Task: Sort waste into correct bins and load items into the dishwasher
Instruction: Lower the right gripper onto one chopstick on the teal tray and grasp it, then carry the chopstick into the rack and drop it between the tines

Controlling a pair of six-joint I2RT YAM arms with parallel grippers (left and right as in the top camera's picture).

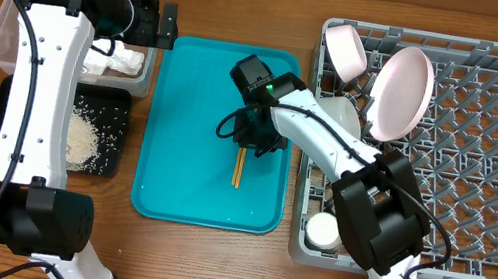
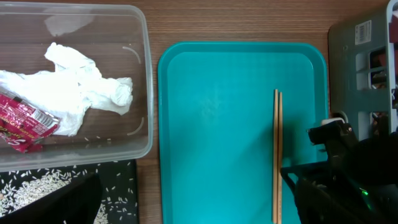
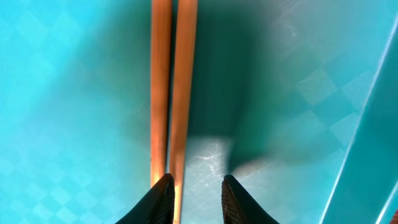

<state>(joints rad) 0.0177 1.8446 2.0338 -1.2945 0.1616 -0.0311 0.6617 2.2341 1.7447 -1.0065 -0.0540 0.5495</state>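
A pair of wooden chopsticks (image 1: 237, 170) lies on the teal tray (image 1: 180, 128). My right gripper (image 1: 255, 133) is low over their far end. In the right wrist view the chopsticks (image 3: 171, 93) run under the left fingertip, and the gripper (image 3: 196, 186) is open with part of the right chopstick and bare tray between its fingers. My left gripper (image 1: 162, 24) is open and empty beside the clear tub (image 1: 0, 37). The tub holds the white napkin (image 2: 81, 87) and the red-and-white wrapper (image 2: 25, 121). Rice (image 1: 82, 137) lies in the black tray (image 1: 118, 102).
The grey dish rack (image 1: 491, 150) at right holds a bowl (image 1: 345, 49), the plate (image 1: 401, 92), a second bowl (image 1: 340, 109) and the cup (image 1: 323, 231). My right arm (image 2: 348, 180) crosses the teal tray's right edge.
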